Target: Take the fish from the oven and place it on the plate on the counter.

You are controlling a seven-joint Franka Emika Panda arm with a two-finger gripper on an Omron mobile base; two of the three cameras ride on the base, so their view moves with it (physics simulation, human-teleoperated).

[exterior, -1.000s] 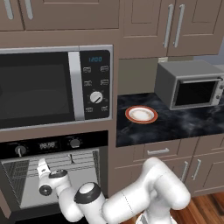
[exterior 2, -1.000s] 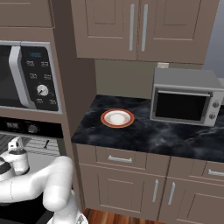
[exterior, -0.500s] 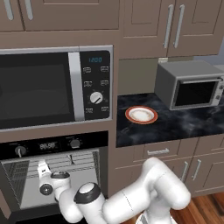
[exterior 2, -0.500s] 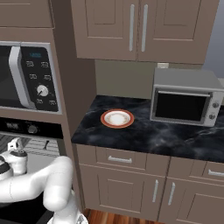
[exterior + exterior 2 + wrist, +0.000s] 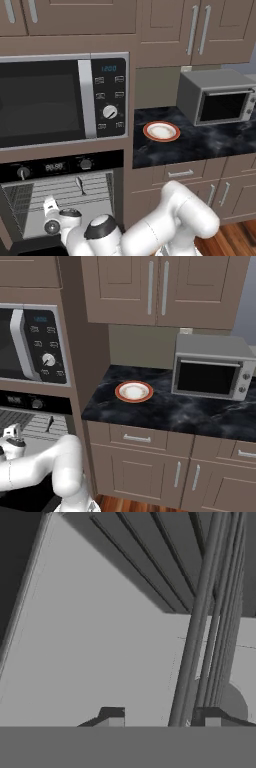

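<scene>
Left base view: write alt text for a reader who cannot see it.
The white arm reaches down into the open oven, its gripper low at the left while the small dark fish lies on the wire rack above it. To the right, the orange-rimmed plate sits on the black marbled counter beside a grey toaster oven.

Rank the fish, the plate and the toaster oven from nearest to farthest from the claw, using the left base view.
1. The fish, on the oven rack just up and right of the claw.
2. The plate, on the counter, farther right.
3. The toaster oven, at the counter's far right.
</scene>
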